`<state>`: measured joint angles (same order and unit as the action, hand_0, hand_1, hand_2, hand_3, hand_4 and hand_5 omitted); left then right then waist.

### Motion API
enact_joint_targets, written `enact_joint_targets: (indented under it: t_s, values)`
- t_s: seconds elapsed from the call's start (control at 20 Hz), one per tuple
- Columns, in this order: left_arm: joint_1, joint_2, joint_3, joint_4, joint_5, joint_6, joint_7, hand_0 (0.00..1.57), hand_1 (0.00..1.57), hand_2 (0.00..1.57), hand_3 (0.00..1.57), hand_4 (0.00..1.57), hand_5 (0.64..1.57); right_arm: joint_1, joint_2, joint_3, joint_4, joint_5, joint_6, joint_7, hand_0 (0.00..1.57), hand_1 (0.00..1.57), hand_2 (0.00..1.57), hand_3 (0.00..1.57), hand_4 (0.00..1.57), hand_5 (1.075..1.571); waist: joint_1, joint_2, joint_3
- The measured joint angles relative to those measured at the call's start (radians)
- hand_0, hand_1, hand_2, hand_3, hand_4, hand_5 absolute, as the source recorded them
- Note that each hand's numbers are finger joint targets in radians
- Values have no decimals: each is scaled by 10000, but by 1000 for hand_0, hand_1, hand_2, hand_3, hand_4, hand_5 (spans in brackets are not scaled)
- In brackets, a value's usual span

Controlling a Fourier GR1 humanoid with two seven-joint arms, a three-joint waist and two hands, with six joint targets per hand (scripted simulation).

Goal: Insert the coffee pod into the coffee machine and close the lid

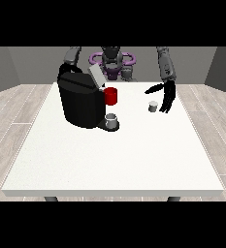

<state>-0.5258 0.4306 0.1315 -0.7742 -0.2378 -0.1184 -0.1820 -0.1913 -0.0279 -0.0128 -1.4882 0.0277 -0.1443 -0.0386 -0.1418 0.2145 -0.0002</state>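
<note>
Centrally, a white table (109, 160) is seen, with a bulky black coffee machine (80, 104) placed at about ten o'clock on it. Its grey lid (96, 76) is raised and tilted, a red part (111, 96) is shown at its front, and a small grey cup (112, 119) is set on its base. The coffee pod (153, 106), a small pale grey cup shape, is stood at two o'clock. Just beside it, the hand at the view's right (167, 94) is held with fingers straight and spread, pointing downward.
</note>
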Motion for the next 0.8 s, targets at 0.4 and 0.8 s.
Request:
enact_joint_targets:
  t_s: [0.4,0.8]
  values:
    - [-184,182,-374,992,-1042,515,-350,568,568,698,414,0,1571,-114,83,99,75,144,-238,153,0,0,0,0,465,1571,-86,95,-2]
    - [-526,245,-670,1566,-2041,1383,-813,719,719,864,649,229,1571,-262,25,11,261,40,-151,147,0,0,0,0,491,1571,-146,136,5]
